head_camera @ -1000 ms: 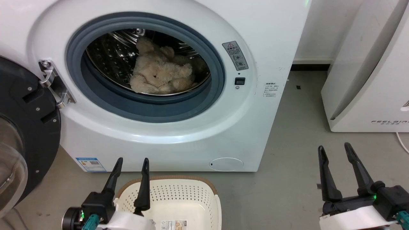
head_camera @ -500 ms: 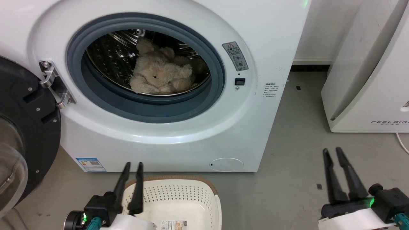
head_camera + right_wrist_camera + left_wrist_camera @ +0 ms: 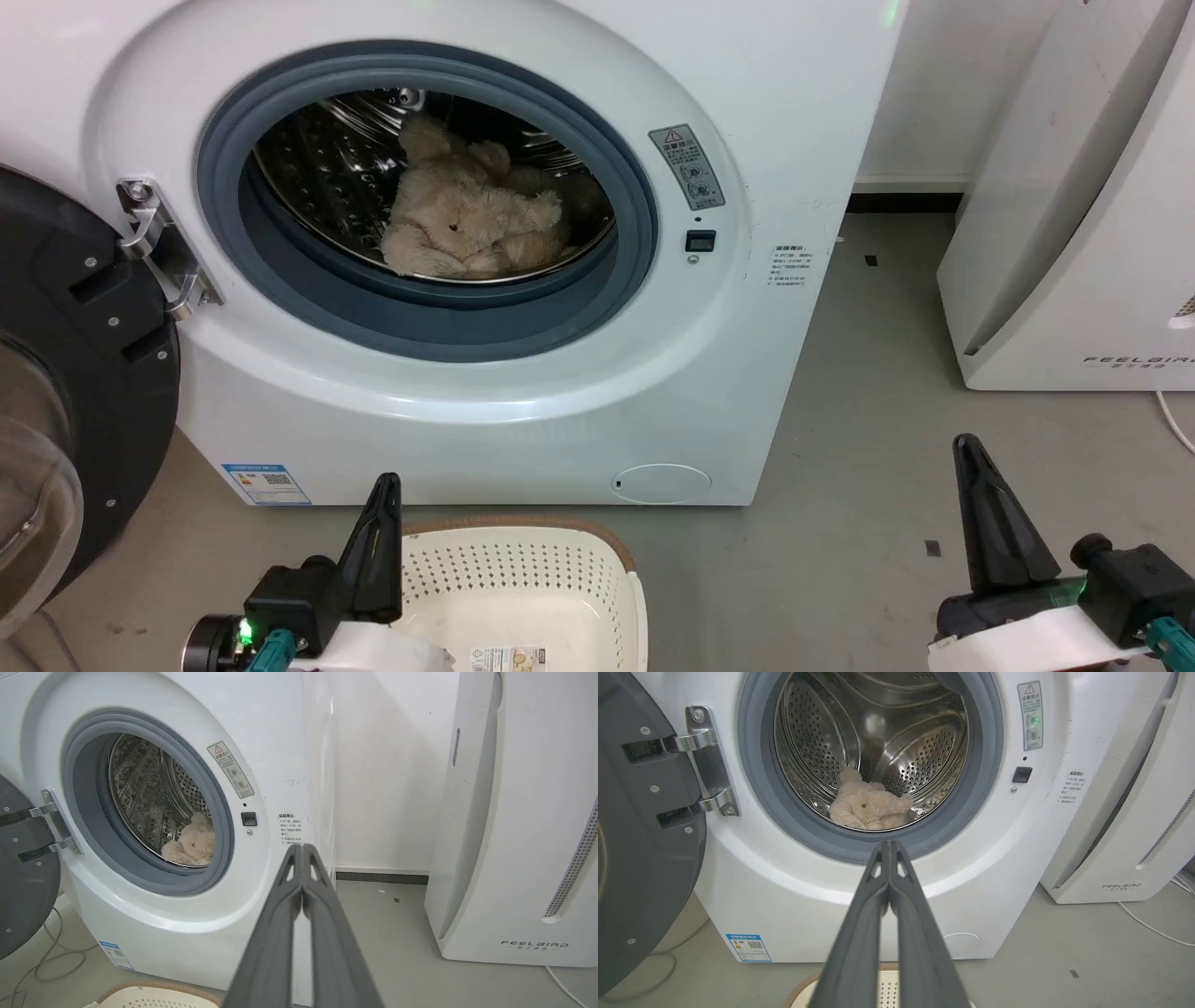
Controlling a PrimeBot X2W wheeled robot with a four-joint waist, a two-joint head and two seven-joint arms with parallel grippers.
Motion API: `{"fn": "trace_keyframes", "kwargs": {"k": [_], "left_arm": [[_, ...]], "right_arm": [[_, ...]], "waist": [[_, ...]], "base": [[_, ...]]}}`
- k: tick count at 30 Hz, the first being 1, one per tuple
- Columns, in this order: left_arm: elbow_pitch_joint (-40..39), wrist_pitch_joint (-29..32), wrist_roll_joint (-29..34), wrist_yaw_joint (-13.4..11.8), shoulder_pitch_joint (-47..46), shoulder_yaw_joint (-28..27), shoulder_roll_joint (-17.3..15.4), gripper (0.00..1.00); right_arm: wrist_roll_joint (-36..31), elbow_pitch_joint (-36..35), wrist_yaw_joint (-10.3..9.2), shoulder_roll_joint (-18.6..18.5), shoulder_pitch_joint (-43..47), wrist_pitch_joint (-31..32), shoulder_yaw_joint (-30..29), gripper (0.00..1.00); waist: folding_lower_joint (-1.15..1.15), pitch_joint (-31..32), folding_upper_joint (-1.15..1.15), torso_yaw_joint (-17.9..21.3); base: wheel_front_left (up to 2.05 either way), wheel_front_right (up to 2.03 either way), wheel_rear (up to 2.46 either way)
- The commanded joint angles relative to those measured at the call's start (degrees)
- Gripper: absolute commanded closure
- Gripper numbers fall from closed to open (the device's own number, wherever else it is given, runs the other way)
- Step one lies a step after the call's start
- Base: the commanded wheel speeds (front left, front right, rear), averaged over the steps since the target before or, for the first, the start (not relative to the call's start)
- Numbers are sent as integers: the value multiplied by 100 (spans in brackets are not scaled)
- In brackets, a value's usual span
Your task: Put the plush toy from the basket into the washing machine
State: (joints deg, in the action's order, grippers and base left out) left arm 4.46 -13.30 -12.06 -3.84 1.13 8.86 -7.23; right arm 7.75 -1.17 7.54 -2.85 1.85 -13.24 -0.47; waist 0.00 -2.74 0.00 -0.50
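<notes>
Beige and shaggy, one plush toy [image 3: 467,224] lies in the steel drum of the white front-loading washing machine [image 3: 485,411]. The head view looks down into one cream perforated basket [image 3: 523,565] to its label, where the wrist views catch its rim. Left hand [image 3: 386,483] and right hand [image 3: 966,446] are both clenched, fingers pressed together.

L hand [image 3: 386,483], R hand [image 3: 967,446]: blk tapered fingers [image 3: 999,546], white forearms [image 3: 1032,644], green LEDs [image 3: 246,631].

bottom edge chops off the near half of the basket [image 3: 523,565], the door [image 3: 93,373] runs off the left side, and we can't read the warning sticker [image 3: 688,166], print's way too tiny
</notes>
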Motion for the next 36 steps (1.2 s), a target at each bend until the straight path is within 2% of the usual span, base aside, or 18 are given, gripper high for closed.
{"fn": "trace_keyframes", "kwargs": {"k": [1, 36], "left_arm": [[-30, 30, 78, 41, -13, -33, 28, 100], [-161, 439, 434, 149, -44, -302, 157, 100]], "right_arm": [[-57, 12, -1, 0, -20, 21, 5, 100], [-284, 45, -2, -1, -72, 432, 18, 100]], "waist": [[0, 3, 0, 0], [0, 89, 0, 16]], "base": [[0, 0, 0], [0, 0, 0]]}}
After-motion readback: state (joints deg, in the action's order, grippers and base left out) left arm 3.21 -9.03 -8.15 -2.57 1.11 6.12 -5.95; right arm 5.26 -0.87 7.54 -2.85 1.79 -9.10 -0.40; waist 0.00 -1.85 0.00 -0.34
